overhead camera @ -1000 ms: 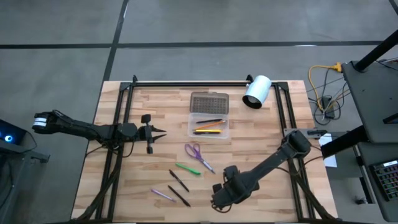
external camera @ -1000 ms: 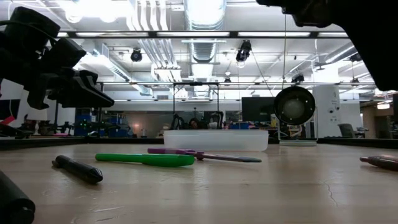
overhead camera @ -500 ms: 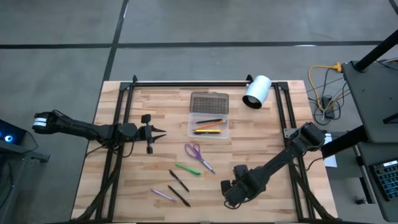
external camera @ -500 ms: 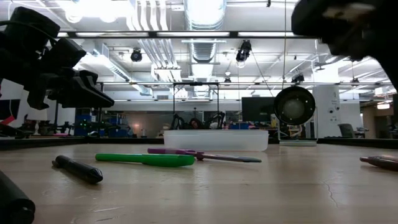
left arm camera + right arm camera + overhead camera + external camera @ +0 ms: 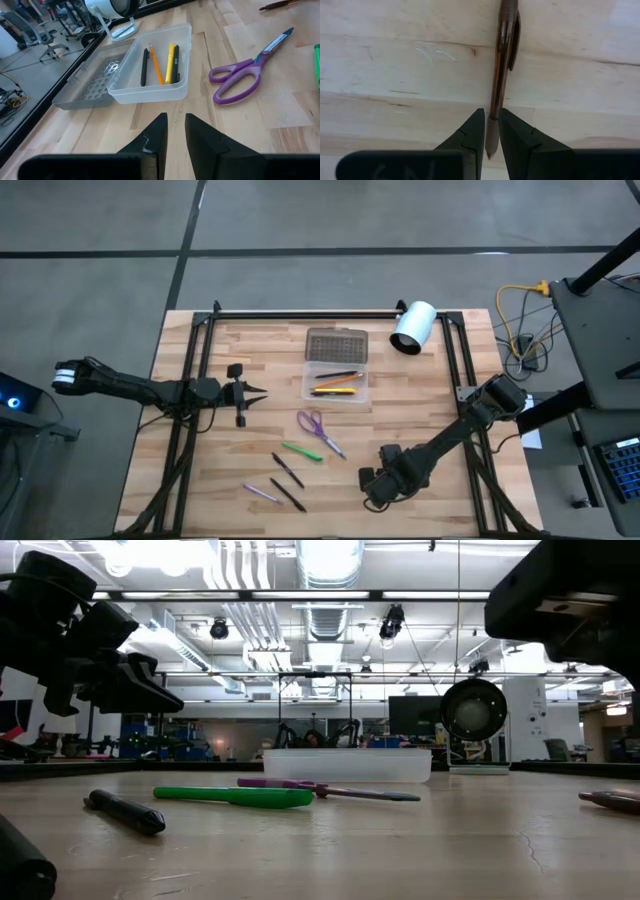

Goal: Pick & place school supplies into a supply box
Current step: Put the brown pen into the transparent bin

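The clear supply box [image 5: 337, 380] stands at the table's far middle with several pens inside, its dotted lid [image 5: 337, 343] laid open behind it. Purple scissors [image 5: 320, 430], a green pen [image 5: 302, 451], two black pens [image 5: 288, 470] and a purple pen [image 5: 262, 493] lie flat on the wood. A brown pen [image 5: 502, 65] lies near the front edge. My right gripper [image 5: 491, 125] hangs above its tip, pointing down, fingers nearly together with nothing between them; it is clear of the table in the low view [image 5: 575, 610]. My left gripper [image 5: 176, 125] waits slightly open at the left, pointing toward the box.
A white cylinder [image 5: 413, 327] lies at the back right corner. Black frame rails [image 5: 190, 380] run along the table's left, right and far sides. Bare wood lies in front of the scissors and to the right of the box.
My right gripper has moved toward the table's right edge and come down toward the table, its wrist rolling a little. The left arm and the supplies have stayed put.
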